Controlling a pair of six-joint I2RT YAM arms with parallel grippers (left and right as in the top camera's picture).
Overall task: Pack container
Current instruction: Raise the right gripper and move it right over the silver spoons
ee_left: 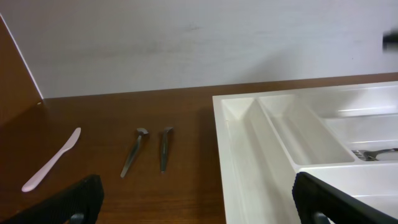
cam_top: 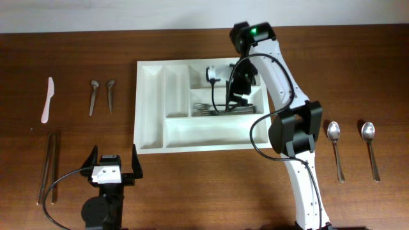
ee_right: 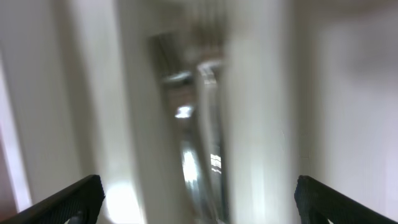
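Observation:
The container [cam_top: 204, 132] is a large white cutlery tray lying mid-table. Metal forks [cam_top: 208, 110] lie in its middle long compartment. My right gripper [cam_top: 238, 96] hangs over that compartment, directly above the forks. In the blurred right wrist view this gripper [ee_right: 199, 205] is open, its fingers far apart, and shiny cutlery [ee_right: 199, 124] lies below them in the white compartment. My left gripper [cam_top: 115, 163] stands open near the table's front edge, beside the container's front left corner. The left wrist view shows that gripper [ee_left: 199, 208] with nothing between its fingers, the container [ee_left: 249, 162] to its right.
Left of the tray lie a white plastic knife [cam_top: 47, 99], two short metal utensils [cam_top: 94, 96] [cam_top: 110, 94] and a long thin metal pair [cam_top: 48, 167]. Two metal spoons [cam_top: 335, 148] [cam_top: 369, 148] lie right of the right arm.

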